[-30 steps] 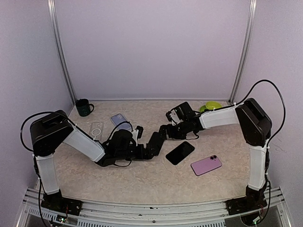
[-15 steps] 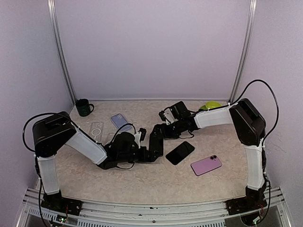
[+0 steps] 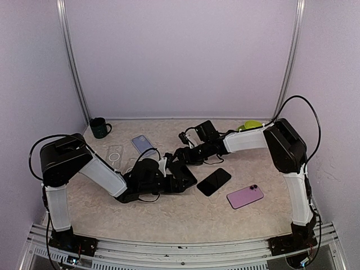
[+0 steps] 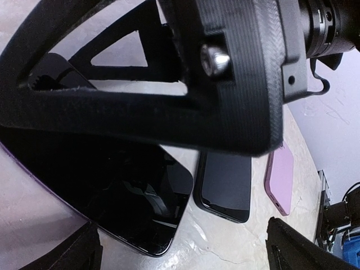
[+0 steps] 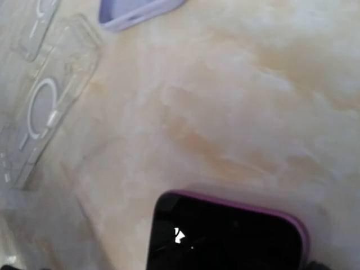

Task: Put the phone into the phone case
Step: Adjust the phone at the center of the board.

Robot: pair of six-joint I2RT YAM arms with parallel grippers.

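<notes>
left hand (image 3: 181,173), spread wide, is hovering over the purple-edged phone (image 5: 225,236); right hand (image 3: 181,153), likewise spread, is hanging just beyond it.

- Phones: three. Purple-rimmed phone (image 5: 225,236), dark screen up; black phone (image 3: 214,181), screen up; purple phone (image 3: 244,197), back up.
- Clear cases: two. Nearer clear case (image 5: 39,107), ring on its back; farther clear case (image 5: 39,11), cut off at the frame edge.
- Lavender case (image 3: 143,144): one.
- Dark green mug (image 3: 100,127): one.
- Green bowl (image 3: 253,125): one.
- Robot arms: two. Left arm (image 3: 101,171); right arm (image 3: 247,140).
</notes>
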